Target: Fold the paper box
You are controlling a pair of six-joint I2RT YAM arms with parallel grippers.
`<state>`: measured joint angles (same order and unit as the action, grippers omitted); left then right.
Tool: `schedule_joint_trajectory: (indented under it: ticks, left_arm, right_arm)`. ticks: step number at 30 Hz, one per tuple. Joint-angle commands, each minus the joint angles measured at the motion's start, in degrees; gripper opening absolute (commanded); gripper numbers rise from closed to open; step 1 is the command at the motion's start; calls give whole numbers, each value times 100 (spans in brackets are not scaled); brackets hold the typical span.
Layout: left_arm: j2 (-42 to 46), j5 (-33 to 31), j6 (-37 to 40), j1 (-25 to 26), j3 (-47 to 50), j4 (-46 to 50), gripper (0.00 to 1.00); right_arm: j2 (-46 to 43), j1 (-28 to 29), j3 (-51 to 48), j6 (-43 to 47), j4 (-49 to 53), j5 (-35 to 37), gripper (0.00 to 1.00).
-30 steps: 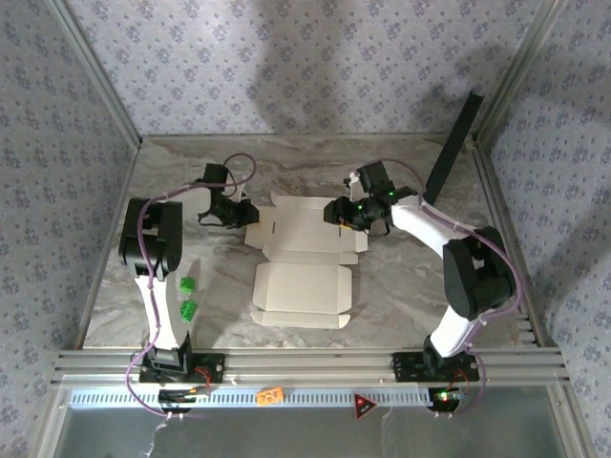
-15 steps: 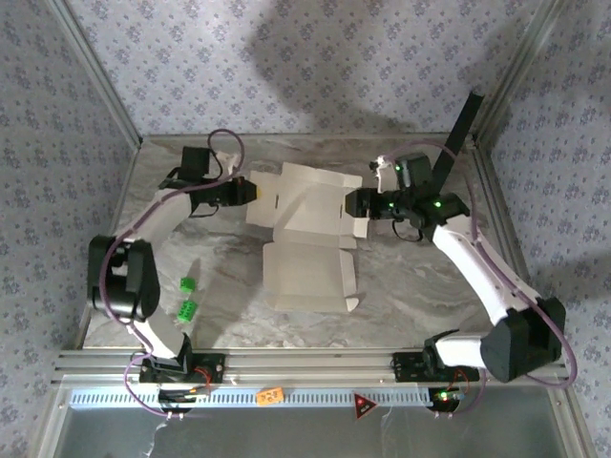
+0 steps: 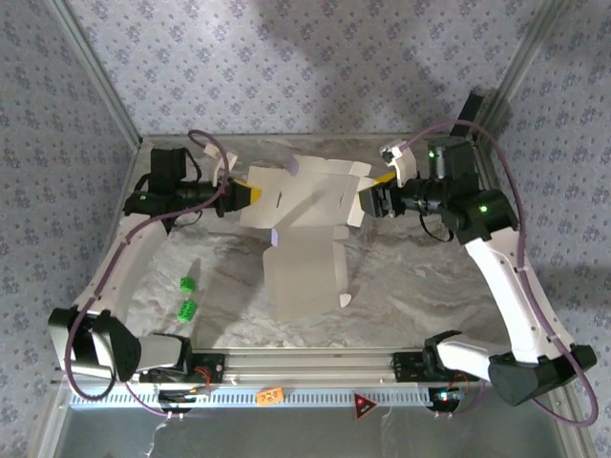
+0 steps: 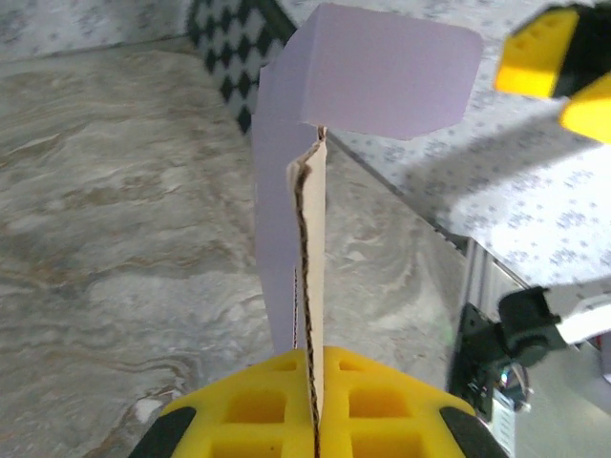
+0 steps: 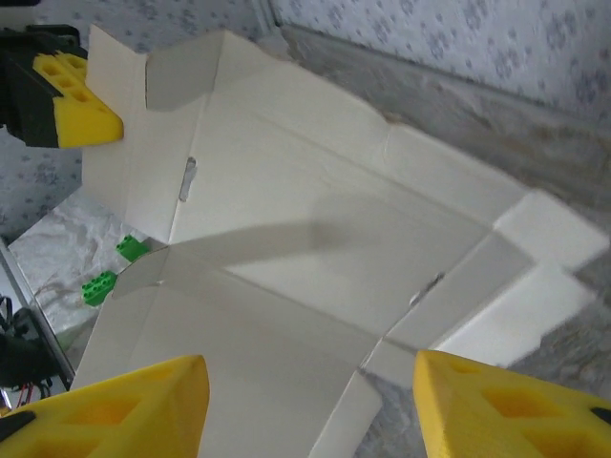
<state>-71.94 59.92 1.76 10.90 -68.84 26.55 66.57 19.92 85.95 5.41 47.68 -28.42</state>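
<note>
The paper box (image 3: 301, 224) is an unfolded die-cut sheet, beige on top and lavender beneath. Its far half is lifted off the table and its near panel slopes down to the marble. My left gripper (image 3: 250, 196) is shut on the sheet's left flap; in the left wrist view the yellow fingers (image 4: 258, 405) pinch the cardboard edge (image 4: 307, 239). My right gripper (image 3: 368, 198) is open beside the sheet's right edge. In the right wrist view its fingertips (image 5: 129, 405) stand wide apart over the beige face (image 5: 315, 239), and the gripper (image 5: 310, 410) holds nothing.
Two small green blocks (image 3: 187, 298) lie on the table left of the sheet. A long black panel (image 3: 468, 110) leans in the back right corner. Patterned walls close in the table on three sides, and an aluminium rail (image 3: 305, 363) runs along the near edge.
Both arms have risen and spread apart, lifting the sheet's far half off the table. The left gripper has shut on the left flap. The right gripper's jaws have widened.
</note>
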Motion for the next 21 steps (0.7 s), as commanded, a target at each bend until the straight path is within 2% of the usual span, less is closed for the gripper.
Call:
schedule_joint_trajectory:
  ticks: [1, 4, 6, 10, 13, 16, 21]
  left_arm:
    - [478, 948, 901, 27, -202, 659, 0]
    - [889, 1213, 1838, 70, -229, 1327, 0]
    - [1180, 1232, 2085, 76, -171, 1452, 0]
    - [1641, 1145, 2645, 88, -21, 1668, 0]
    - [1821, 916, 2682, 92, 32, 1735, 0]
    - [1836, 876, 2830, 96, -27, 1958, 0]
    - [1877, 864, 2965, 97, -66, 2106, 0]
  right_arm:
    - [-115, 121, 466, 701, 582, -351, 60]
    - [-83, 286, 766, 858, 699, -500, 60]
    - [-70, 428, 913, 1027, 779, -583, 61]
    - [-12, 999, 1237, 1507, 1149, -376, 74]
    - [116, 1402, 1438, 1980, 1594, -355, 76]
    - [410, 1887, 1727, 2268, 2159, 4, 74]
    - [942, 2493, 2400, 2320, 3048, 504, 62]
